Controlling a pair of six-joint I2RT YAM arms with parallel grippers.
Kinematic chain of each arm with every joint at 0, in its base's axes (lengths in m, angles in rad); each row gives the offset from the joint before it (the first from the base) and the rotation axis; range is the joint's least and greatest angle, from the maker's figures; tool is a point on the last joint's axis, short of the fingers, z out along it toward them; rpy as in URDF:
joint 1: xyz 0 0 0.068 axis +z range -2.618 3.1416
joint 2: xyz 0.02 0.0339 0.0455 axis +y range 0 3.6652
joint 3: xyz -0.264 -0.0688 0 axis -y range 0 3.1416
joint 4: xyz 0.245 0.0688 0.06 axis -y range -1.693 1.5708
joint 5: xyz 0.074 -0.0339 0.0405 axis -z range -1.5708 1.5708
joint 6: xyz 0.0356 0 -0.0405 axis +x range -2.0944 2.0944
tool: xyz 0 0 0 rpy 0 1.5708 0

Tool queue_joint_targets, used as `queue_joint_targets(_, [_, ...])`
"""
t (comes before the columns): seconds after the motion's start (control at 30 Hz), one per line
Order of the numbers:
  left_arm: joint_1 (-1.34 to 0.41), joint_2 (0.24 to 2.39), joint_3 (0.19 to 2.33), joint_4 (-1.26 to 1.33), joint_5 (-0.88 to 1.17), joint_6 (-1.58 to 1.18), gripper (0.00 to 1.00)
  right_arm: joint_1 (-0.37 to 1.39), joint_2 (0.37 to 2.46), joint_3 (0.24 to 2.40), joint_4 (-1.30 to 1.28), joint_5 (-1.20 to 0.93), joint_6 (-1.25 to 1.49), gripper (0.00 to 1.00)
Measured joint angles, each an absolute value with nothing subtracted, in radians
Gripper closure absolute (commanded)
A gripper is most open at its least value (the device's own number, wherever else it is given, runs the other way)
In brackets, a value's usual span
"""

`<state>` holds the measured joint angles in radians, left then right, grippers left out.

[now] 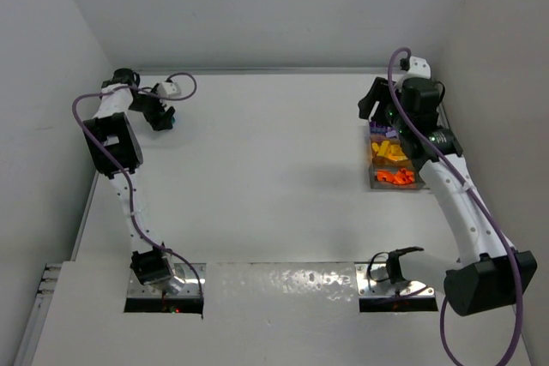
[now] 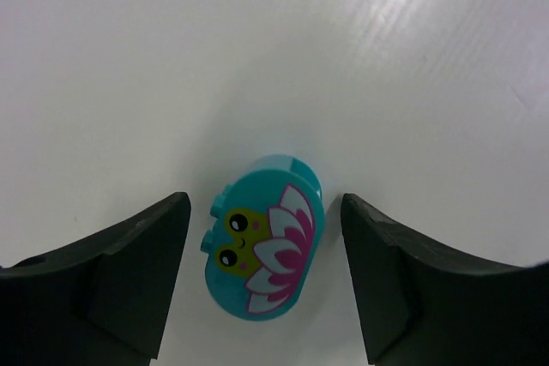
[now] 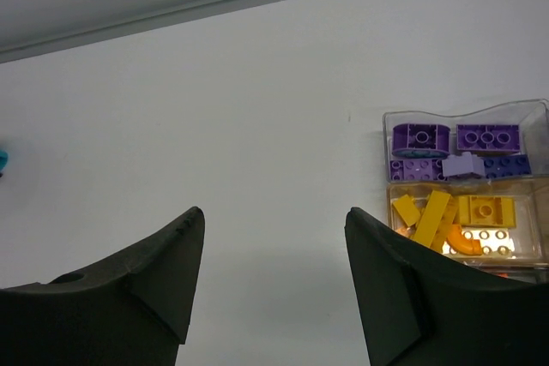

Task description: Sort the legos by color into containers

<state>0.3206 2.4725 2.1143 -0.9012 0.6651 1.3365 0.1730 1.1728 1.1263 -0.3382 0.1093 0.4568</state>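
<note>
Far from us on the left side, the left gripper [image 2: 264, 205] hangs low over the white table [image 2: 129, 57] with its two dark fingers [image 2: 129, 276] spread wide. Between them lies a teal brick [image 2: 266, 250], printed with a small green face and pink-and-white petals. It lies on the table with bare surface showing on either side, so neither finger touches it. From above we find this gripper [image 1: 161, 116] far out toward the table's back left corner.

On the other side, the right gripper [image 3: 274, 216] is spread just as wide and grips nothing; only bare table shows between its fingers [image 3: 403, 297]. Ahead of its right finger and off to that side sit the containers [image 3: 386, 179], clear bins joined in a row. The compartment nearer the finger holds yellow bricks [image 3: 485, 210], and the one beyond it holds purple bricks [image 3: 420, 137]. In the overhead view a third compartment of orange bricks [image 1: 395, 177] shows at the row's near end, partly under the right arm.
</note>
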Motion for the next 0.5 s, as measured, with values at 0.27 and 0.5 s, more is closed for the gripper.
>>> queue_joint_targets(0.27, [0.320, 2.460, 2.115, -1.010, 0.585, 1.415, 0.47, 0.173, 1.139, 1.107, -0.345, 0.116, 0.443, 0.34])
queue_joint_targets(0.5, [0.319, 2.451, 2.101, -1.021, 0.588, 1.422, 0.84, 0.173, 1.094, 1.090, -0.347, 0.134, 0.433, 0.34])
